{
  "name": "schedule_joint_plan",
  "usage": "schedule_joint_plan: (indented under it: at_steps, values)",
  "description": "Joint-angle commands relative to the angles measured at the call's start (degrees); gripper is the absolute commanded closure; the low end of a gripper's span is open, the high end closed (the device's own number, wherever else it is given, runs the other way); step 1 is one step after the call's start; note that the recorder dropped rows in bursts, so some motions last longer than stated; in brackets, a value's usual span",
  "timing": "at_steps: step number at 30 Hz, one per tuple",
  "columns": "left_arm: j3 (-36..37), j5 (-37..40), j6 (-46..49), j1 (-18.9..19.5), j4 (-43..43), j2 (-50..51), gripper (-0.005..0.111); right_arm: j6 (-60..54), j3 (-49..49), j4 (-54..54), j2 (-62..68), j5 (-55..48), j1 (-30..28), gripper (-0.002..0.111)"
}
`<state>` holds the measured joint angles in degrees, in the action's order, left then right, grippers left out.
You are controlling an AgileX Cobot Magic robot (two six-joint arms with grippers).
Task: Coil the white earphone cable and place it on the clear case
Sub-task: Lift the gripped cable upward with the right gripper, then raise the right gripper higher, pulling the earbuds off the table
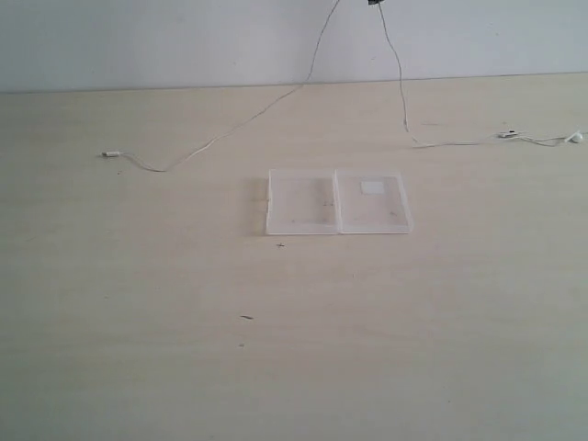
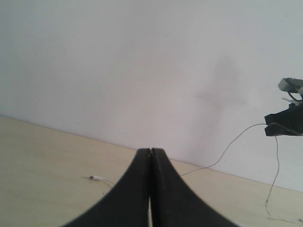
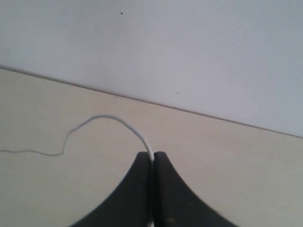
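Right hand (image 3: 152, 156) clenched on the white earphone cable (image 3: 110, 116), pinching it mid-length above the bench (image 1: 294, 349). Left hand (image 2: 150, 150) clenched, empty. We judge coiling hasn't begun: next, left must open & gather slack. Wire thin, limp. Plug (image 1: 108, 153) at 10 o'clock of the clear case (image 1: 299, 204), earbuds (image 1: 574, 137) prob. at 2. Case flat, glossy, see-through.

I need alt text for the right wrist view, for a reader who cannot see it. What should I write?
The right claw, shut, pinches the white earphone cable, which arcs away from its black tips and trails over the pale table. A plain white wall stands behind.
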<state>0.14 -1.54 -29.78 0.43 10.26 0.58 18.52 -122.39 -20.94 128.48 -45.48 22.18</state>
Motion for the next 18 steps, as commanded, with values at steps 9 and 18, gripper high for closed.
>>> schedule_joint_plan:
  at_steps: [9, 18]
  values:
    - [-0.14, -0.32, -0.30, 0.12, -0.01, -0.25, 0.107, 6.73, 27.75, -1.00, -18.09, 32.93, -0.17, 0.108]
    - [-0.14, -0.32, -0.30, 0.12, -0.01, -0.25, 0.107, -0.81, 41.44, -0.77, -33.67, 39.16, -0.17, 0.108]
